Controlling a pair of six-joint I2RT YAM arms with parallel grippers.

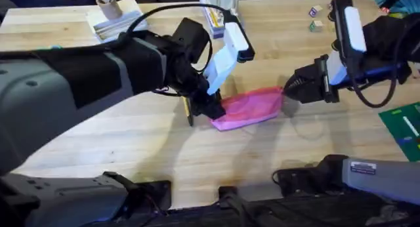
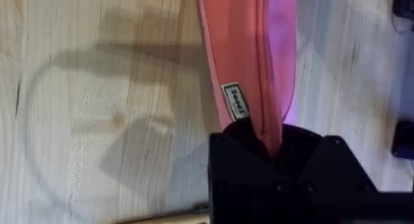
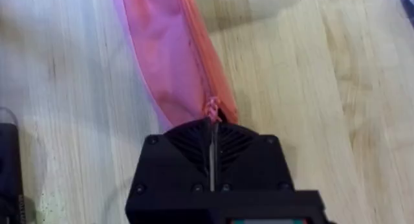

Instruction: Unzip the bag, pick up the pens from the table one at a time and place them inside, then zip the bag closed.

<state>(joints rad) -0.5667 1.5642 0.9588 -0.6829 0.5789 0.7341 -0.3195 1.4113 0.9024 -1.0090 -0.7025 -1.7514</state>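
Both claws are clamping the bag (image 1: 248,107), which is lying mid-table (image 1: 118,142): the left gripper (image 1: 213,109) is pinching its left end, the right gripper (image 1: 289,90) its right end. Overhead, the left arm is blocking the pouch's left end, with a slim yellow pen beside it. The left wrist view is showing fingers (image 2: 304,153) closed on fabric beside a small label (image 2: 235,100) reading something like "Seedz". The right wrist view is showing fingers (image 3: 181,146) closed at the zipper pull (image 3: 212,110).

A stack of papers (image 1: 115,20), small dice (image 1: 315,17) and a green board (image 1: 405,130) lie around.
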